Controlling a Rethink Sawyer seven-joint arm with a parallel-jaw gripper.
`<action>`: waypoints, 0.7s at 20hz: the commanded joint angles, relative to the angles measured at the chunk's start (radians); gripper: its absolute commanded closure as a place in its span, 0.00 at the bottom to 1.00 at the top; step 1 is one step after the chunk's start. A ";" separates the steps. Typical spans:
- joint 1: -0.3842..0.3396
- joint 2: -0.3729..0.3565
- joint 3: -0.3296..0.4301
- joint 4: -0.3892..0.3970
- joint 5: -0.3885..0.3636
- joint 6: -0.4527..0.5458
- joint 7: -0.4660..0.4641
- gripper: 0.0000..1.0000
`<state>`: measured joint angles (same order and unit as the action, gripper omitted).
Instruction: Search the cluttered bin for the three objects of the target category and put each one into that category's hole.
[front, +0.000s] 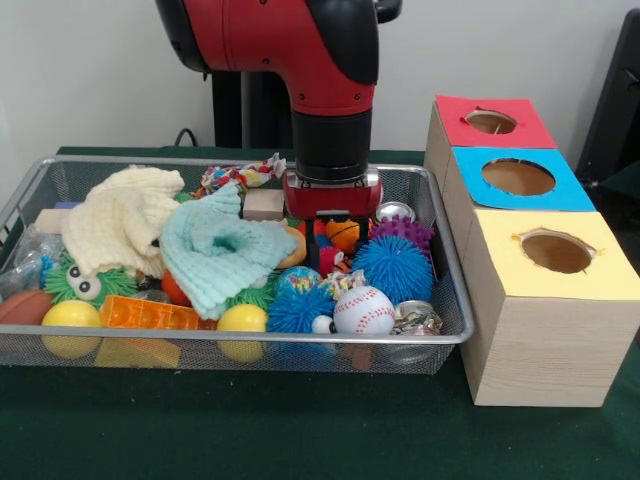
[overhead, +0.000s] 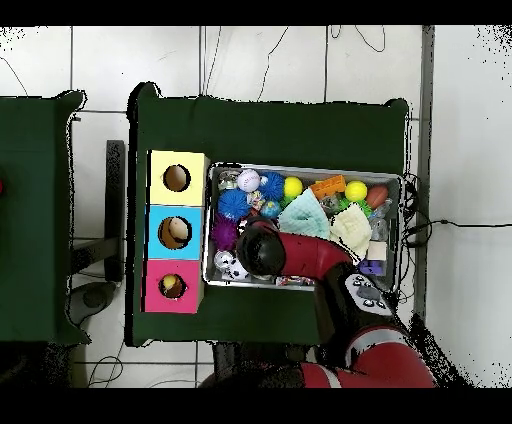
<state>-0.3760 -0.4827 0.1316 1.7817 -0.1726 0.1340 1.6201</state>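
The silver wire-mesh bin (front: 250, 340) stands on the green table, packed with toys; it also shows in the overhead view (overhead: 300, 168). The arm comes straight down into the bin's right middle. My gripper (front: 335, 245) is low in the clutter beside a small orange ball (front: 343, 234), between a teal knitted cloth (front: 215, 250) and a blue spiky ball (front: 392, 268). The clutter hides its tips. In the overhead view the arm's wrist (overhead: 258, 245) covers it. The red-faced hole (front: 490, 122) is the farthest of three on the wooden box, and shows in the overhead view (overhead: 172, 286).
The blue-faced hole (front: 518, 177) and yellow-faced hole (front: 556, 250) sit nearer the camera. The bin also holds a baseball (front: 363, 310), a purple spiky ball (front: 405, 232), yellow balls (front: 70, 315), an orange block (front: 148, 313), a cream cloth (front: 120, 220) and a wooden block (front: 263, 203).
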 joint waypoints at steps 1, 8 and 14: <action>0.035 0.004 0.067 0.026 0.084 0.074 0.198 0.00; 0.007 0.094 0.080 0.011 0.063 -0.066 0.193 0.00; -0.025 0.195 0.076 0.015 0.022 -0.223 0.208 0.00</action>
<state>-0.3653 -0.4270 0.1334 1.7860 -0.1400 0.0542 1.6201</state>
